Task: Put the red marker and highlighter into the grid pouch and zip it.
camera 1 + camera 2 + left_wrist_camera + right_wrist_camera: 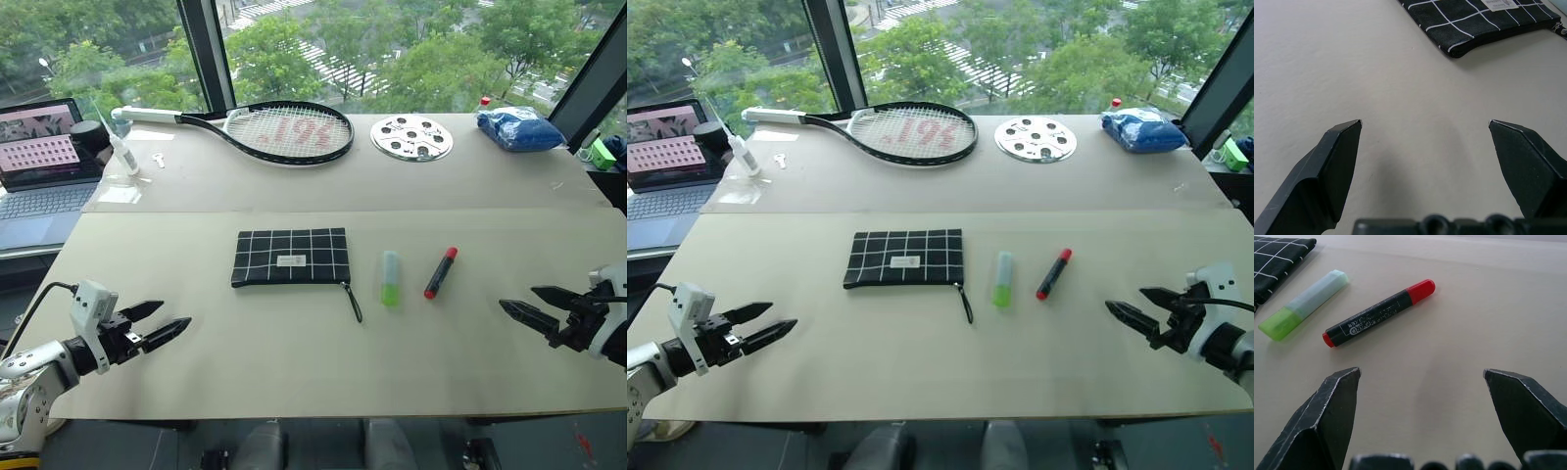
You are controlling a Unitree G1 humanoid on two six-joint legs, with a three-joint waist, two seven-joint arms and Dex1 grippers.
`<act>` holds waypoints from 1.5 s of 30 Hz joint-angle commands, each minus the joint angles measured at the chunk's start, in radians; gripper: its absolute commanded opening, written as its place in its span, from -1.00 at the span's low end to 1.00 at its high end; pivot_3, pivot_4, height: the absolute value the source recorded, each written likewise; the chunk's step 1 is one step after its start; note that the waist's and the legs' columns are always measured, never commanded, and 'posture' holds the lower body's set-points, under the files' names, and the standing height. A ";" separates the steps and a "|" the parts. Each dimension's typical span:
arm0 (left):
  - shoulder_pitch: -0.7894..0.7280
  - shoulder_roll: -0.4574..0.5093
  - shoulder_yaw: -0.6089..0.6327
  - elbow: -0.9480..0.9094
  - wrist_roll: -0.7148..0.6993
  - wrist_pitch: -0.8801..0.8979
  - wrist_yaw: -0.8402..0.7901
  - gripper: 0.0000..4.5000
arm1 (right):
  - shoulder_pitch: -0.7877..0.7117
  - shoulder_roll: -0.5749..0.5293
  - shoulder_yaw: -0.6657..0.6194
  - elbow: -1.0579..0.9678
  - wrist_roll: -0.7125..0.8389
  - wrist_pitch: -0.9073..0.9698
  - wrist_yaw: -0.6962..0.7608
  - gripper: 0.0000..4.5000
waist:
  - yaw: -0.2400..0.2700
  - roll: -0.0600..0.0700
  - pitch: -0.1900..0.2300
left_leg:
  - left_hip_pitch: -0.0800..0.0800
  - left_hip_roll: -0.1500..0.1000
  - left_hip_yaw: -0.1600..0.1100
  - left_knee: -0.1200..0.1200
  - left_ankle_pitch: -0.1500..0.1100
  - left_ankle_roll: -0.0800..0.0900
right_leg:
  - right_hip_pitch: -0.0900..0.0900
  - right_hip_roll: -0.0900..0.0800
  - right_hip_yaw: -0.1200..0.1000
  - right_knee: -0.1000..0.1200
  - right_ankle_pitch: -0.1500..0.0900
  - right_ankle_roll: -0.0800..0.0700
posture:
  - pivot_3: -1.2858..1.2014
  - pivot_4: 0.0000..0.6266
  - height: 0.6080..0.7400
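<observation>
Grid pouch (291, 257) flat at counter (294, 362) centre, apparently zipped, long axis crosswise. Right of pouch: highlighter (390, 277), then red marker (440, 272), red end angled away. Left hand (157, 323) and right hand (529, 305) wide open, empty, well apart from pouch. Likely risks: marker rolling; pouch sliding during unzipping.
</observation>
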State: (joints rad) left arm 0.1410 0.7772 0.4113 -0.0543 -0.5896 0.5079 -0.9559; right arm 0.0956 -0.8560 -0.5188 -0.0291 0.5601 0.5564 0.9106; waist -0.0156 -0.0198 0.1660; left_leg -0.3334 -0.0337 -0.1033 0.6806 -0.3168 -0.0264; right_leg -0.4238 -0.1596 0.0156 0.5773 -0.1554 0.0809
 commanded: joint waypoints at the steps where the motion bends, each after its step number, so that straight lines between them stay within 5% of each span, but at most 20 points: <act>1: -0.014 -0.009 0.019 -0.051 -0.038 0.026 0.009 1.00 | -0.039 -0.010 0.008 -0.001 -0.016 -0.022 -0.012 0.98 | 0.000 0.000 0.000 | 0.000 0.000 0.000 0.000 0.000 0.000 | 0.000 0.000 0.000 0.000 0.000 0.000 | 0.03 -0.52 1.00; 6: -0.113 0.035 -0.078 -0.007 0.004 0.031 -0.046 1.00 | -0.122 -0.003 0.035 -0.052 0.042 0.024 -0.004 0.98 | 0.001 0.000 0.000 | 0.000 0.000 0.000 0.001 0.000 0.000 | 0.000 0.000 0.000 0.000 0.000 0.000 | 0.03 -0.52 1.00; 12: -0.179 0.143 -0.229 0.118 0.252 -0.264 -0.135 1.00 | -0.233 0.019 0.120 -0.199 0.163 0.115 0.016 0.03 | -0.007 0.000 0.000 | -0.001 0.000 0.000 0.000 0.000 0.000 | -0.001 0.000 0.000 0.000 0.001 -0.001 | 0.03 -0.52 1.00; 19: -0.376 0.128 -0.319 0.301 0.346 -0.463 -0.203 1.00 | -0.508 0.245 0.532 -0.154 -0.039 0.070 -0.089 -1.00 | -0.006 0.000 0.000 | 0.000 0.001 -0.001 0.000 0.000 0.000 | -0.002 0.001 -0.001 0.001 0.001 -0.001 | 0.03 -0.52 1.00; 25: -0.486 0.088 -0.388 0.486 0.436 -0.699 -0.224 1.00 | -0.703 0.388 0.794 0.055 -0.316 -0.069 -0.145 -1.00 | -0.013 0.000 0.000 | -0.004 0.000 -0.001 0.000 0.003 -0.005 | -0.006 0.001 -0.001 0.002 0.001 -0.001 | 0.03 -0.52 1.00; 32: -0.574 0.021 -0.423 0.671 0.490 -0.922 -0.218 1.00 | -0.799 0.409 0.971 0.274 -0.604 -0.212 -0.207 -1.00 | -0.015 0.000 0.000 | -0.008 -0.001 -0.001 0.000 0.006 -0.011 | -0.012 0.000 -0.002 0.002 0.002 -0.001 | 0.03 -0.52 1.00; 45: -0.691 -0.083 -0.485 0.913 0.562 -1.206 -0.211 1.00 | -0.799 0.419 0.966 0.310 -0.705 -0.295 -0.174 -1.00 | -0.018 0.000 -0.003 | -0.001 -0.001 -0.001 0.001 0.003 -0.004 | -0.002 0.000 -0.003 0.003 0.002 -0.001 | 0.03 -0.52 1.00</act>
State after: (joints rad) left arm -0.5446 0.7091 -0.0407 0.8229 -0.0701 -0.6543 -1.1654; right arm -0.7203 -0.4328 0.4594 0.2824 -0.1307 0.2551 0.7257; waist -0.0335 -0.0193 0.1634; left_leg -0.3342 -0.0346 -0.1043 0.6815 -0.3142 -0.0308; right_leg -0.4260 -0.1597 0.0130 0.5799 -0.1535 0.0802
